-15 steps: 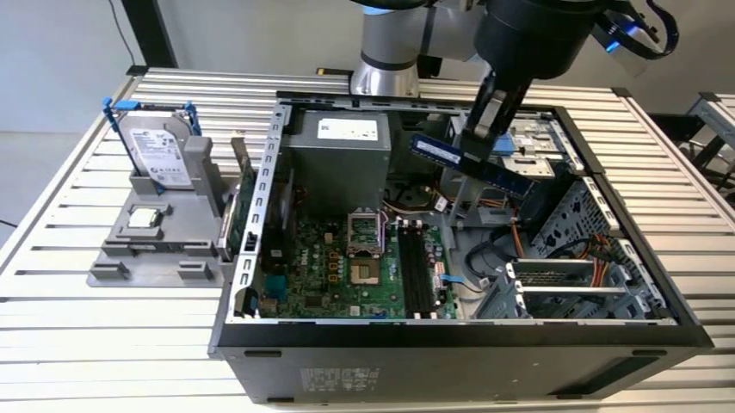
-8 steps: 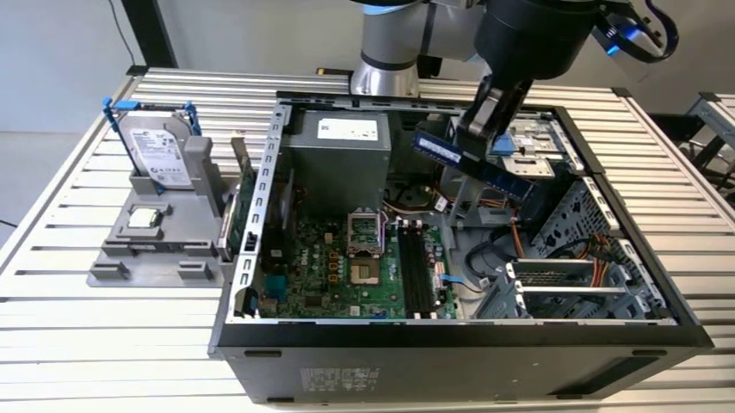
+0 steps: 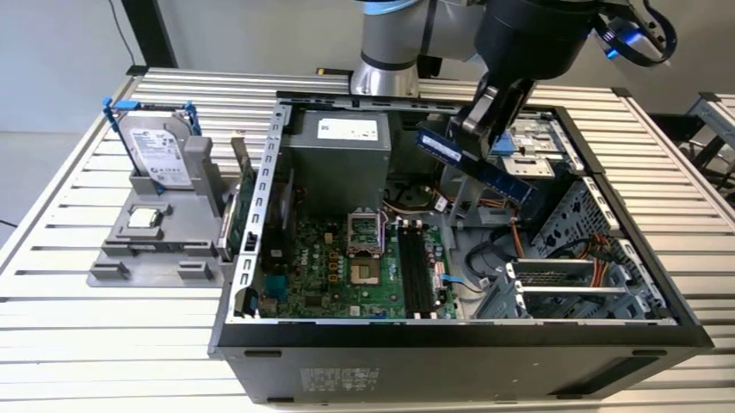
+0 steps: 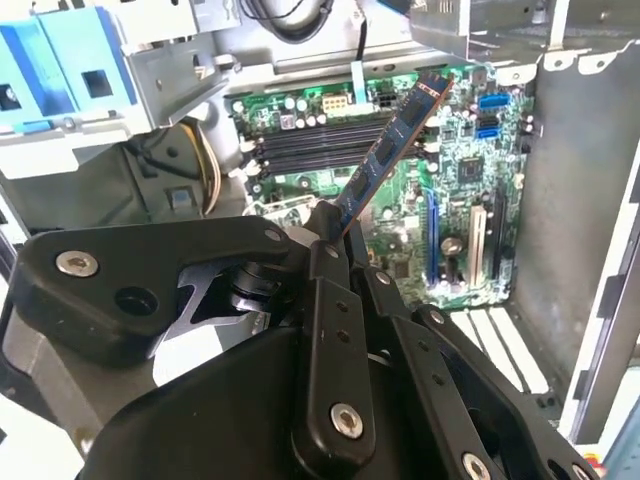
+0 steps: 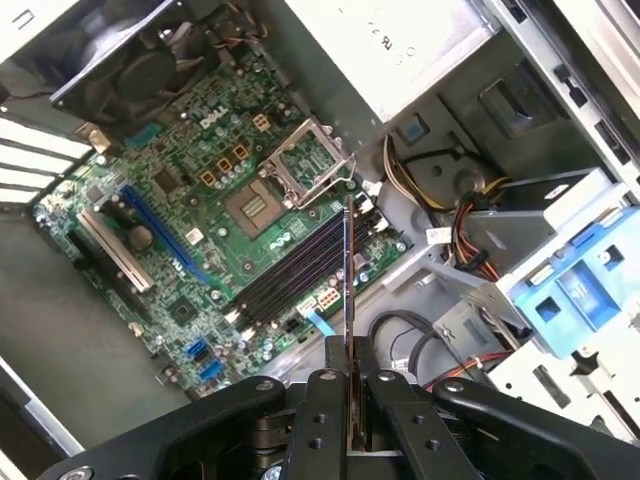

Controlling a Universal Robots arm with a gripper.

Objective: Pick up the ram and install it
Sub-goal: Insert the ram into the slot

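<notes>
Ram (image 3: pixel 477 165) tilted, pinched near its middle by closed jaws of gripper (image 3: pixel 473 127), above motherboard (image 3: pixel 333 268), not seated.

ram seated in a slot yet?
No, the pincer holds the ram in the air over the open case, well clear of the memory slots.

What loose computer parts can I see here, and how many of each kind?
ram stick, clamped in the gripper: 1
hard drive in a blue frame: 1
CPU chip: 1
Total: 3
</notes>
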